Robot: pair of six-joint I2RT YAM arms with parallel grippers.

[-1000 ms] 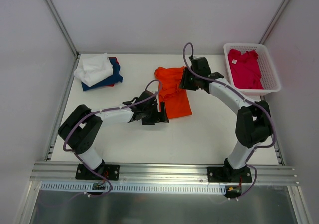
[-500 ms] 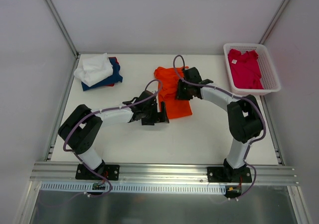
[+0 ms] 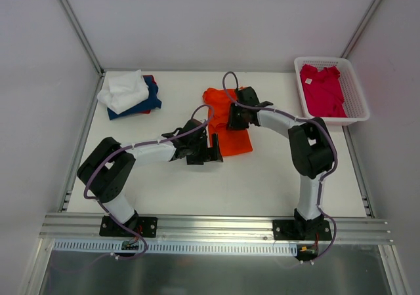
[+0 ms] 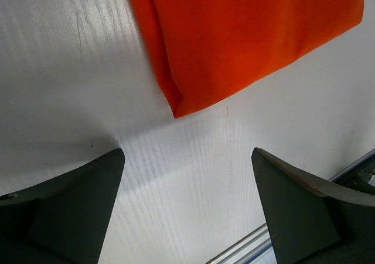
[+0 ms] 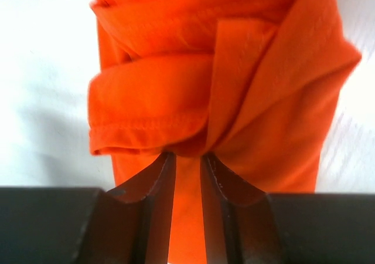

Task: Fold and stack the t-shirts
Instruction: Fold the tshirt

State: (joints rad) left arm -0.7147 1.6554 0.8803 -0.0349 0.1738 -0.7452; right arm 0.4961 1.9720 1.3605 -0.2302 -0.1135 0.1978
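Top external view: the bright orange soft cloth t-shirt (image 3: 231, 132) lies partly folded in the middle of the white table (image 3: 249, 183). The right arm bends sharply at the elbow and reaches in from the right. The right gripper (image 3: 236, 116) sits on the far half of the shirt. The left arm is bent sharply at the elbow too. The left gripper (image 3: 210, 151) is just beside the shirt's near left corner and does not touch it. A folded pile of white and navy blue t-shirts (image 3: 128, 93) sits at the far left. A crimson-pink t-shirt (image 3: 323, 90) lies in the white plastic mesh basket (image 3: 359, 111) at the far right.

Left wrist view: the left gripper (image 4: 187, 152) has its fingers spread wide and holds nothing. The folded corner of the orange shirt (image 4: 246, 35) points at the bare table between them.

Right wrist view: the right gripper (image 5: 187, 165) has its fingers pressed close together. They pinch a bunched fold of the orange shirt (image 5: 170, 100) at their tips. Hems and layers pile up just past them.

The shirt looks light, soft and floppy. I think it will sag and fall open if only one layer is held. A good place to grab is a folded edge or corner, through all the layers.
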